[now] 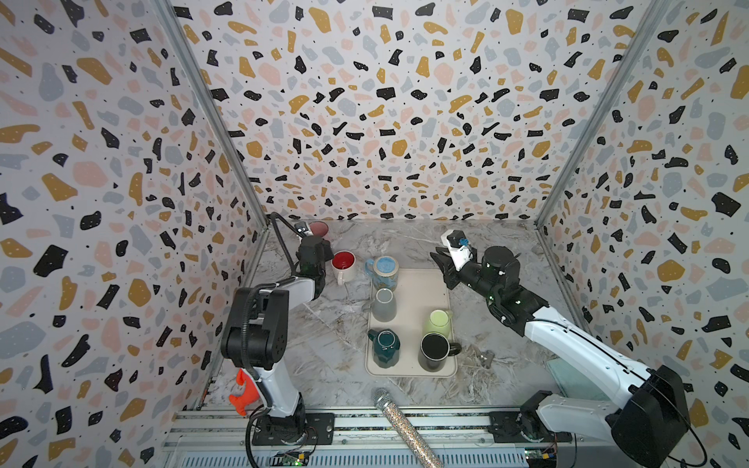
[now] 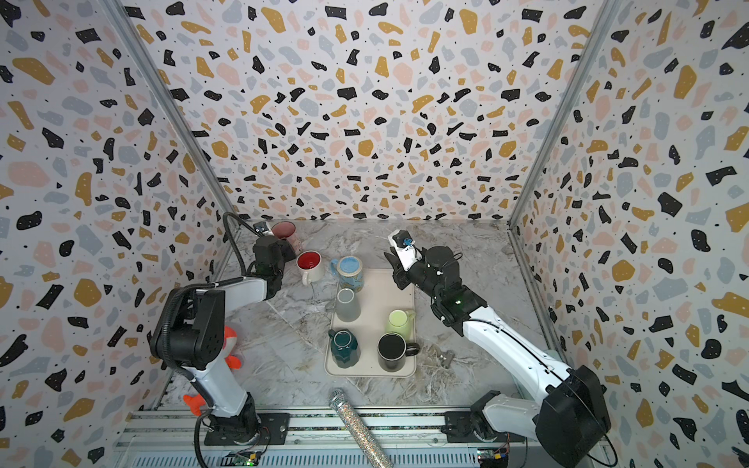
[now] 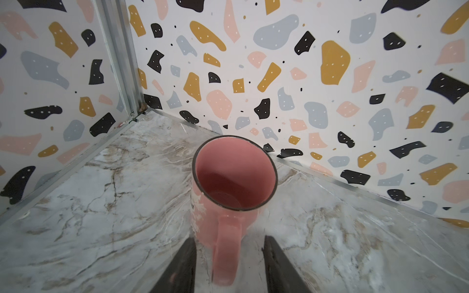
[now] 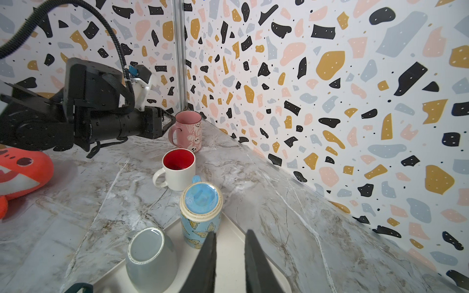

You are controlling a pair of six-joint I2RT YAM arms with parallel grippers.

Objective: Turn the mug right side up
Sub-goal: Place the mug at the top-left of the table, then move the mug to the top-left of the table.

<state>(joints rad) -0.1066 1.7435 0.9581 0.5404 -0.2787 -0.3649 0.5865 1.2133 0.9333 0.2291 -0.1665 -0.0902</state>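
Marble tabletop (image 1: 324, 364) inside speckled walls (image 1: 385, 101). Nearest: glitter microphone (image 1: 399, 421) lying at front edge. Beyond it, beige tray (image 1: 409, 291) carrying five mugs (grey mug (image 4: 149, 256) and blue butterfly mug (image 4: 200, 215) bottoms up). Right gripper (image 4: 231, 232) hangs above tray's far end, fingers slightly apart, nothing between them. Further back, white mug (image 1: 343, 265) with red inside, upright on marble. Farthest, back left corner: pink mug (image 3: 228, 192) upright, mouth up; left gripper (image 3: 229, 239) at its handle, jaws apart either side, not touching

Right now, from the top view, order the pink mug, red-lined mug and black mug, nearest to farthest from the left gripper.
1. Pink mug, back corner, at the left gripper.
2. Red-lined mug, just off the tray.
3. Black mug, tray's front.
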